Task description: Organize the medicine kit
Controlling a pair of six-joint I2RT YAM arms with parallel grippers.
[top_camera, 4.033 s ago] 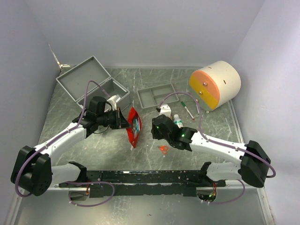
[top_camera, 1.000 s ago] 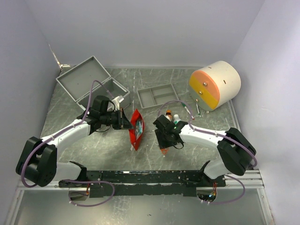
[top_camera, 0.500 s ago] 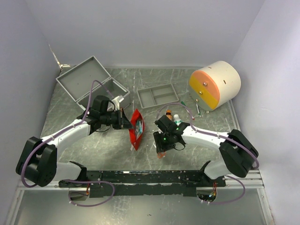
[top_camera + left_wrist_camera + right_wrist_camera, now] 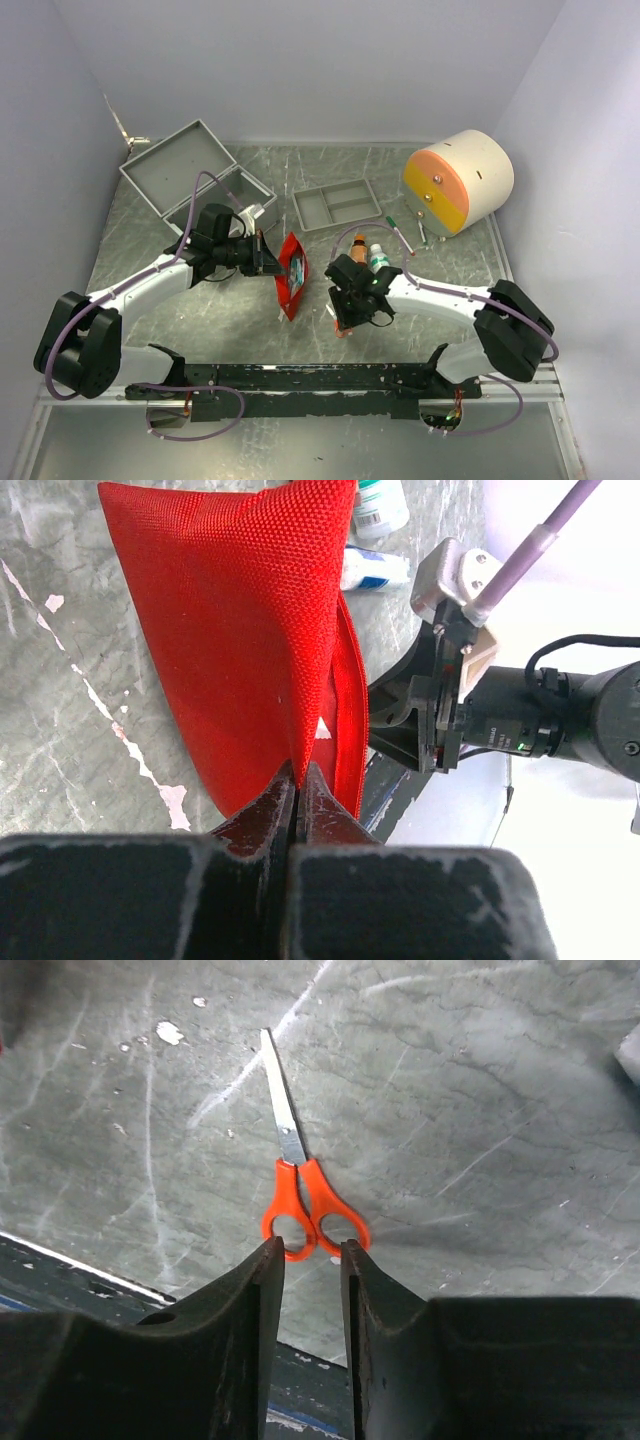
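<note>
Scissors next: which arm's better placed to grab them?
Right. The right gripper is down at the orange handles of the scissors, jaws apart. The left gripper is shut on the red pouch, so busy.

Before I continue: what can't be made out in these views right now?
- Right wrist view: whether the right pincer actually grips the scissors; its fingers cover the handle loops' near edge.
- Top view: medicine kit interior, partly covered by the left arm and cable.
- Left wrist view: red pouch shows mostly fabric, any lettering unreadable; bottle cut off by top edge.
</note>
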